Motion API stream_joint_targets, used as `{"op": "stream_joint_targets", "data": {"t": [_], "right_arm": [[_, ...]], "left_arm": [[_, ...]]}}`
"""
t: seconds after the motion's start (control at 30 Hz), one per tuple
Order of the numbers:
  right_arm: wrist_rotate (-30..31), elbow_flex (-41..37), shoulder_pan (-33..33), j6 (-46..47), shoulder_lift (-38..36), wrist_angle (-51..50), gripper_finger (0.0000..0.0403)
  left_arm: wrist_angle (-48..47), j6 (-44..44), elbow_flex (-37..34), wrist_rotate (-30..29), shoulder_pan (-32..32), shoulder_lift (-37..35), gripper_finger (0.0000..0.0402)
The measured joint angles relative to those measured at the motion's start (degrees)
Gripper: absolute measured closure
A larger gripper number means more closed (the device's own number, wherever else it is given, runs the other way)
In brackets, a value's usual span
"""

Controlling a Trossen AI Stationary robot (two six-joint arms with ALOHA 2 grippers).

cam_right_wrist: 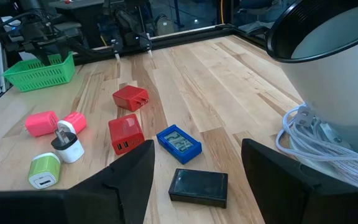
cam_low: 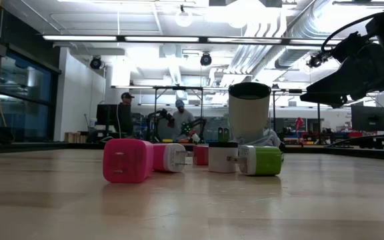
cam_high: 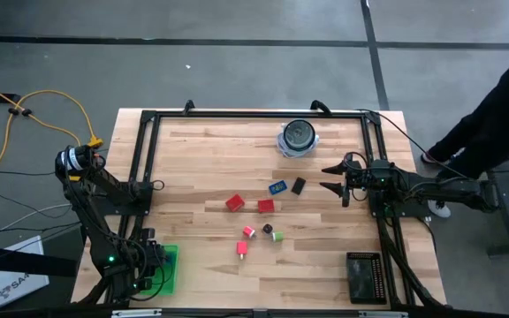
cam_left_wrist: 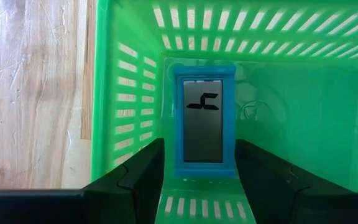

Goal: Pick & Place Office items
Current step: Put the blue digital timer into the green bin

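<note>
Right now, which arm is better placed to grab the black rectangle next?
The right one. The right gripper hangs open beside the black rectangle, with nothing between them. The left gripper is inside the green basket, far across the table, with a blue timer between its fingers.

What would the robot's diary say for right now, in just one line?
left gripper: open, in green basket, blue timer between fingers | right gripper: open, hovering near black timer | chargers: on table
</note>
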Motion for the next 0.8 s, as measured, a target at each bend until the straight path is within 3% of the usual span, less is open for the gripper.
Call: {"op": "stream_joint_targets", "data": {"t": [0.8], "right_arm": [[0.0, 0.0, 0.0, 0.0, 0.0, 0.0, 0.0174]], "left_arm": [[0.0, 0.1, 0.0, -0.7, 0.0, -3.3, 0.0212]]}}
